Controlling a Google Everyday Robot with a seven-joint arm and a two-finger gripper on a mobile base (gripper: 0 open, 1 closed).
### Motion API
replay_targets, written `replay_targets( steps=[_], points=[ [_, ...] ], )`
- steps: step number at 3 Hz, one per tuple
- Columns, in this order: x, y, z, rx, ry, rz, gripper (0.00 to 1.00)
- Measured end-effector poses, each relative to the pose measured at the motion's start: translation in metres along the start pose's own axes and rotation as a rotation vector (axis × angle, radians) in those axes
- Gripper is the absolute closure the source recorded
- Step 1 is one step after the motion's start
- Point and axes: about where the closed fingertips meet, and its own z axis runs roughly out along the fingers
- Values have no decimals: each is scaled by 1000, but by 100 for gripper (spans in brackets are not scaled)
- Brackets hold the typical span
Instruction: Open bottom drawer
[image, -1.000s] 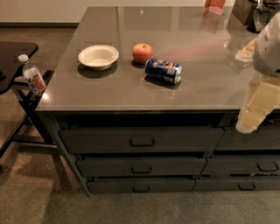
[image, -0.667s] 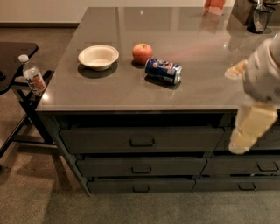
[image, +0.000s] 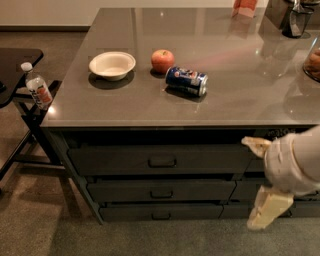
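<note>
The bottom drawer (image: 200, 212) is the slimmest dark grey front at the foot of the left three-drawer stack. It is closed, and its small black loop handle (image: 161, 216) sits at its centre. Two taller drawer fronts sit above it, also closed. My white arm comes in from the right edge. My gripper (image: 267, 207) hangs low in front of the neighbouring right stack, to the right of the bottom drawer and apart from its handle.
On the grey countertop (image: 240, 75) lie a white bowl (image: 112, 65), a red apple (image: 162, 61) and a blue can (image: 186, 81) on its side. A water bottle (image: 37, 88) stands on a black side table (image: 15, 65) at left. Carpet lies below.
My arm and gripper have moved down and slightly left, from beside the counter's edge to in front of the lower drawers of the right stack. The drawers have not moved.
</note>
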Motion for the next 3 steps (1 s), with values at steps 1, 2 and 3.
replay_targets(
  steps=[1, 2, 3],
  points=[
    [9, 3, 15, 32, -2, -13, 0],
    [8, 1, 13, 36, -2, -11, 0],
    [7, 2, 20, 21, -4, -6, 0]
  ],
)
